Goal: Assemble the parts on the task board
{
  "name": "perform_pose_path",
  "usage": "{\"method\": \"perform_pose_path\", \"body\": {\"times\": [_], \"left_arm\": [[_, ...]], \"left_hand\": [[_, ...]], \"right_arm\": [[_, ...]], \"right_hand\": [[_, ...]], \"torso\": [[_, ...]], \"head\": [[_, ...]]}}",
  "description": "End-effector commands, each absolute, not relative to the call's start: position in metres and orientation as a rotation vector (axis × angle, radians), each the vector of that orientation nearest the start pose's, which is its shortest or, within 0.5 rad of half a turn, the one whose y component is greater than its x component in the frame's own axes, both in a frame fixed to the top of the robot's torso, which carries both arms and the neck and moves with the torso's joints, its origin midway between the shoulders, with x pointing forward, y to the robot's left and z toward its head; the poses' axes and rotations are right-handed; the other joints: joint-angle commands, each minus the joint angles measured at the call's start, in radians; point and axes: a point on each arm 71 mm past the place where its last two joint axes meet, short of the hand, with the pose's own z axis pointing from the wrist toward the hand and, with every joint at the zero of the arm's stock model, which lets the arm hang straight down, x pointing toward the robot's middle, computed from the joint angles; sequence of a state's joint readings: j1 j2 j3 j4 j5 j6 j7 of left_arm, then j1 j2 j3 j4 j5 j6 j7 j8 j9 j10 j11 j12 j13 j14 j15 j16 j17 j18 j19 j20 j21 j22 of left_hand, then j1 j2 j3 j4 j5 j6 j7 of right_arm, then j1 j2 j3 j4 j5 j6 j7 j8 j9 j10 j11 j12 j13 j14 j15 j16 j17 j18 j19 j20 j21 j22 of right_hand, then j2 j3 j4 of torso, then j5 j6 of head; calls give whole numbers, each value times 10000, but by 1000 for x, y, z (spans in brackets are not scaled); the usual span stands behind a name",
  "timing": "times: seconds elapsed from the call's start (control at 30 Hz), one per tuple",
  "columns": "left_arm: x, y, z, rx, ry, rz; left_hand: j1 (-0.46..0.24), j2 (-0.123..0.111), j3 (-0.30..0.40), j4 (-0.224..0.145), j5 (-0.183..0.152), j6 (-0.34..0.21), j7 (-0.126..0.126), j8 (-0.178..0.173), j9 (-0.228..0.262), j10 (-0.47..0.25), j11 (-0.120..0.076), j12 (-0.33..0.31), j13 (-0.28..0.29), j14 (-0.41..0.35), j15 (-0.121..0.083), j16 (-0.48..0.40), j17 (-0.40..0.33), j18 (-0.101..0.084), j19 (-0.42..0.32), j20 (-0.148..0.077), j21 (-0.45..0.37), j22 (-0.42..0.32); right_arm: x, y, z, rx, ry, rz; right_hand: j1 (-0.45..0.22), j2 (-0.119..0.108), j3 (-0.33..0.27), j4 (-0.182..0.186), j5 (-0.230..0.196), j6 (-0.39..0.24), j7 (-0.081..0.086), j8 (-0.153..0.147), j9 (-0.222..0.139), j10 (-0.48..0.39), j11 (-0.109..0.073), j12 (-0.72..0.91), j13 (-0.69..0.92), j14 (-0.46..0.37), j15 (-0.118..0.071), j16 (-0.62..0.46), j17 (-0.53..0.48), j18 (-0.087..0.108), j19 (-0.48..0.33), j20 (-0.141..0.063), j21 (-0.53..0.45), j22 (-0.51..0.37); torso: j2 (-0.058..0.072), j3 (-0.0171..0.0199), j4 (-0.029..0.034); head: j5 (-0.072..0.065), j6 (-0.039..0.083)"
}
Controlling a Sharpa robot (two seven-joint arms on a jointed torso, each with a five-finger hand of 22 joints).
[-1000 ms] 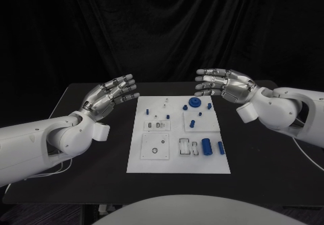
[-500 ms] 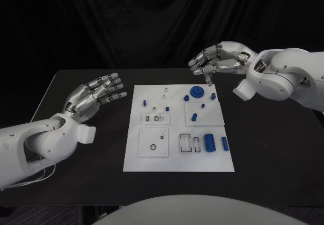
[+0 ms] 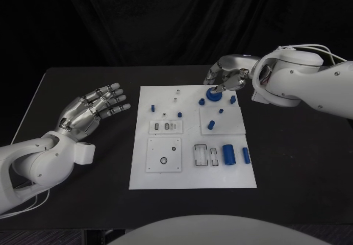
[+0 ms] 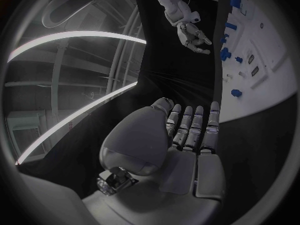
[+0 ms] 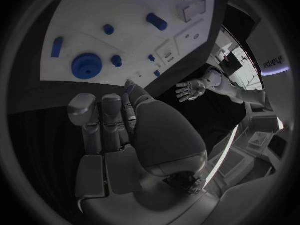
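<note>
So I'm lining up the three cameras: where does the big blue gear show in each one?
Head view: the blue gear sits at the task board's far end, just below the right robot hand.
Left wrist view: a blue piece near the right robot hand, likely the gear.
Right wrist view: gear beyond the fingertips.
Shared landmark: the white board.

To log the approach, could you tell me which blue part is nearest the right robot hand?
The round toothed blue gear, directly below the right robot hand; the other parts are plain pegs and cylinders.
</note>
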State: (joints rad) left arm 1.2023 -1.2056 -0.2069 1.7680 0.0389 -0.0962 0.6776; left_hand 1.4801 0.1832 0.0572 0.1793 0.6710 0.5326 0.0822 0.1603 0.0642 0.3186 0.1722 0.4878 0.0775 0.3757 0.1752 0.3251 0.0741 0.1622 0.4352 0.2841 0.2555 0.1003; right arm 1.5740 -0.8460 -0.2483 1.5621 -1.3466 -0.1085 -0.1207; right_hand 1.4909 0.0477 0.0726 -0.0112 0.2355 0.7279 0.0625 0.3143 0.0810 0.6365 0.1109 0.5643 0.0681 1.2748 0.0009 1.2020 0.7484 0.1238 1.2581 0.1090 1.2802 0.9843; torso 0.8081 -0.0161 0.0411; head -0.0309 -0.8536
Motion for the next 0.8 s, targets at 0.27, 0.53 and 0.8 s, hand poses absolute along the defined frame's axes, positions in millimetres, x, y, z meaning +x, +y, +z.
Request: {"method": "perform_pose_path", "body": {"times": [0.27, 0.53, 0.8], "left_arm": [[400, 303, -178, -9981, 11158, -18247], [399, 302, -177, -10030, 11143, -18321], [399, 301, -178, -10043, 11156, -18381]], "left_hand": [[21, -101, 100, -5, 61, 79, -19, 45, 8, 88, 39, 50, -2, 74, 10, 51, 8, 170, 4, -4, 16, -10], [23, -87, 153, -7, 70, 105, -10, 50, 8, 86, 60, 49, -6, 70, 26, 50, 3, 162, -16, -1, 4, -18], [24, -82, 181, -9, 73, 121, -3, 55, 9, 87, 73, 50, -8, 73, 34, 53, 1, 158, -25, 2, -1, -22]], "right_arm": [[504, -193, -93, -5093, 16210, 3362], [499, -189, -98, -5301, 16168, 3567], [493, -192, -103, -5292, 16076, 3838]], "right_hand": [[-246, -271, 165, 256, -350, 136, -33, -454, 31, 53, -44, -343, 9, 258, -21, 156, 352, -116, 193, -21, 176, 356], [-372, -375, 182, 418, -580, 174, -63, -653, 57, 264, -63, -374, 44, 384, -25, 291, 638, -144, 276, -23, 265, 550], [-338, -407, 232, 449, -592, 143, -73, -770, 66, 423, -75, -372, 62, 414, -34, 327, 726, -150, 293, -29, 288, 613]], "torso": [[498, -229, 122], [471, -274, 134], [412, -246, 106]], "head": [[-276, 518], [-332, 560], [-345, 467]]}}
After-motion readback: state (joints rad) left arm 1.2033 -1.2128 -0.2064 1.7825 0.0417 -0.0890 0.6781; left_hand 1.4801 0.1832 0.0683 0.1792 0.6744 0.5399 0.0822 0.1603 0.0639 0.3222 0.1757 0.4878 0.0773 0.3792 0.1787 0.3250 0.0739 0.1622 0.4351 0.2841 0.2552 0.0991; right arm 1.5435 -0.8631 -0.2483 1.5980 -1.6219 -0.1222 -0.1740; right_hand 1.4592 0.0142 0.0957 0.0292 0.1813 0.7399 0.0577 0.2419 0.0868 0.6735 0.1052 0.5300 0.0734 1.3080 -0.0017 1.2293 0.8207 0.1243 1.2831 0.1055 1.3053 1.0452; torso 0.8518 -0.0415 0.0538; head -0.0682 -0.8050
